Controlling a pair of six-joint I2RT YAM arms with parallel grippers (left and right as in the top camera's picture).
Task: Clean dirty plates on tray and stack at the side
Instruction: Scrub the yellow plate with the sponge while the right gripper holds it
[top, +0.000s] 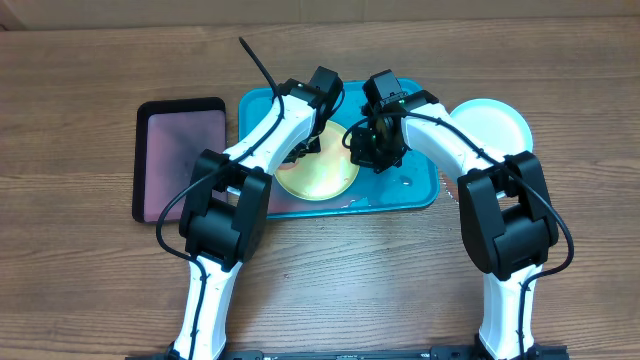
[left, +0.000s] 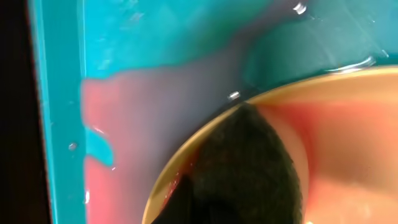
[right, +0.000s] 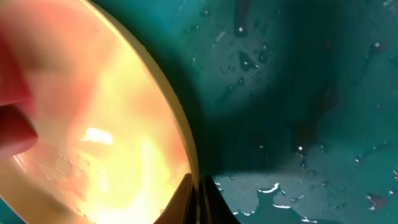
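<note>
Because the yellow plate (top: 318, 172) looks wet, light and slick, we favour its rim; right tool (right: 198, 198) pinches there, left tool (top: 303, 150) state unclear.

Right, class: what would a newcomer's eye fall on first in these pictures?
The left arm and right arm bend over the turquoise tray mid-table, meeting above a yellow-green plate lying in it. Pinkish water pools on the tray floor beside that plate. A pale aqua plate sits outside the tray, to its right.

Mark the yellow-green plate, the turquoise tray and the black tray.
yellow-green plate (top: 325, 181), overhead view, bare lower face.
turquoise tray (top: 418, 188), overhead view, wet right floor.
black tray (top: 180, 160), overhead view, pinkish inside.
</note>
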